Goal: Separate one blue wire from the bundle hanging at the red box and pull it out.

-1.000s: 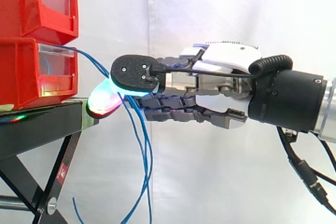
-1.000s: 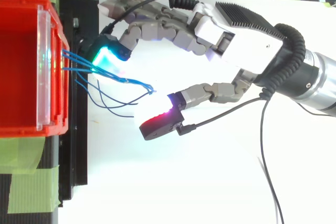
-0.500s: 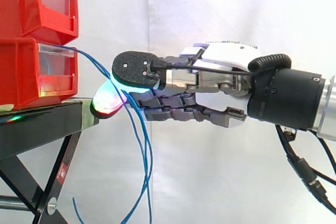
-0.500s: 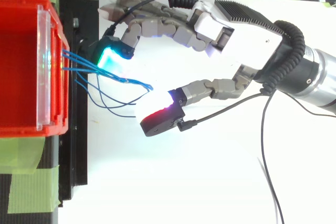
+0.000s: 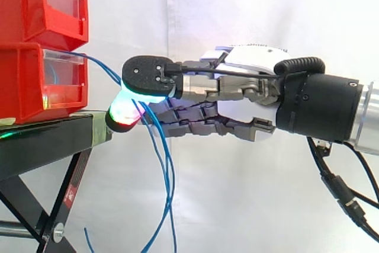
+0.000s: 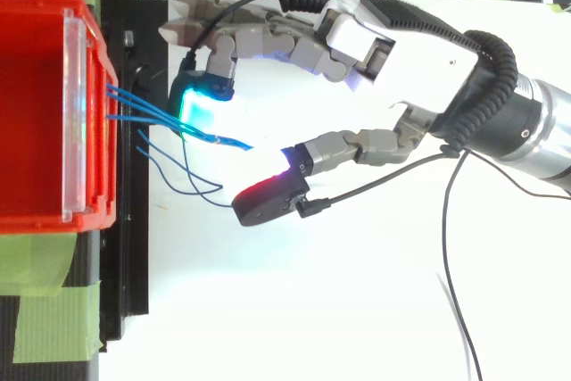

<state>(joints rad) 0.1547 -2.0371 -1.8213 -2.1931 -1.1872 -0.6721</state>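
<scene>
Top view showed the hand (image 6: 419, 55) half open, gripping nothing, pads (image 6: 202, 111) straddling the blue wires (image 6: 221, 139), probably to isolate one strand.

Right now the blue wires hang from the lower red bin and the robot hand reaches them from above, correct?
No: in the side view the robot hand reaches the blue wires level from the right; they do hang from the lower red bin.

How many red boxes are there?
2. The upper red box sits on the lower red box, which rests on the black stand. More may be hidden past the left edge of the side view.
</scene>
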